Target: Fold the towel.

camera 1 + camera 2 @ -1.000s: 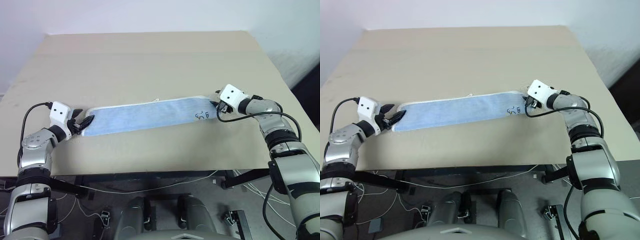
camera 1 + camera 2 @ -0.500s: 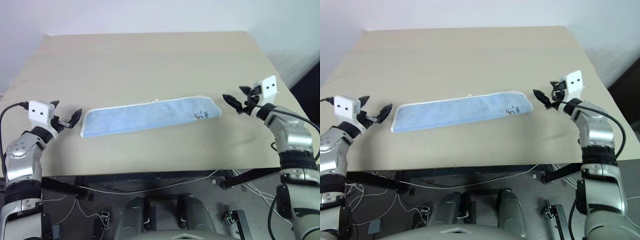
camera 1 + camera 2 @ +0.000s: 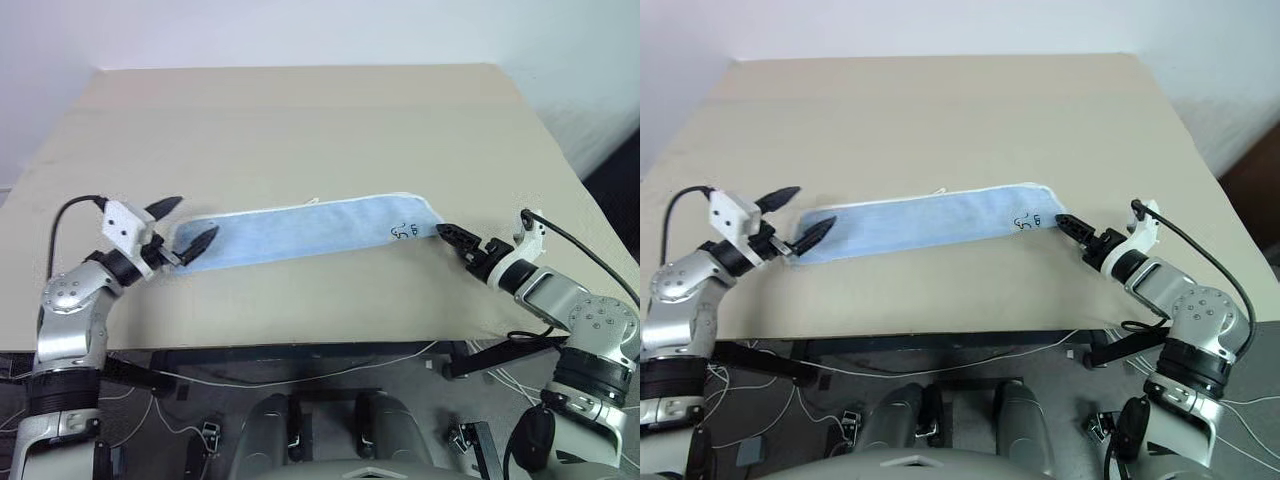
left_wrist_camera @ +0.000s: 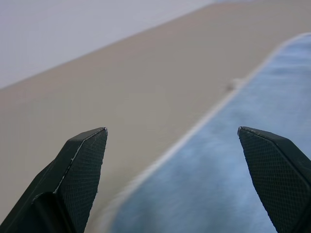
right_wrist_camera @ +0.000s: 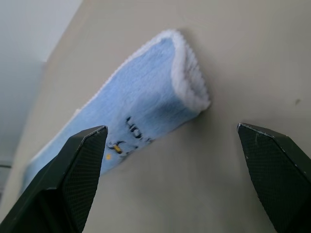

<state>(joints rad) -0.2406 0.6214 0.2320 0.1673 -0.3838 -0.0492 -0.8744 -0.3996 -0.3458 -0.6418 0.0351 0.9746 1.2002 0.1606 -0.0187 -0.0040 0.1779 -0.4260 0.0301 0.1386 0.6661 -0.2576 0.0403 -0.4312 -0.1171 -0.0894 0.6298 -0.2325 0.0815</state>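
A wide beige table with a flat matte top stands in front of a pale wall, and below its near edge some thin cables hang over a grey floor. On the table lies the long light blue terry towel with white stitched edging, already folded into a narrow strip that runs across the table from the robot's left to its right, with the right end a little farther from the robot than the left end. Near the right end there is a small dark printed mark on the cloth (the letters are too small to read), and a short white thread or tag sticks out from the far long edge, about in the middle. The left gripper is at the left end of the towel with its two black fingers spread wide; one finger is over the bare table beyond the far edge and the other is over the blue cloth, and it has hold of nothing. In the left wrist view the white edging passes between the two fingertips. The right gripper points at the right end of the towel from just beside it, its fingers also wide apart and empty. In the right wrist view the rounded, folded end of the towel lies between the two fingers, apart from both.
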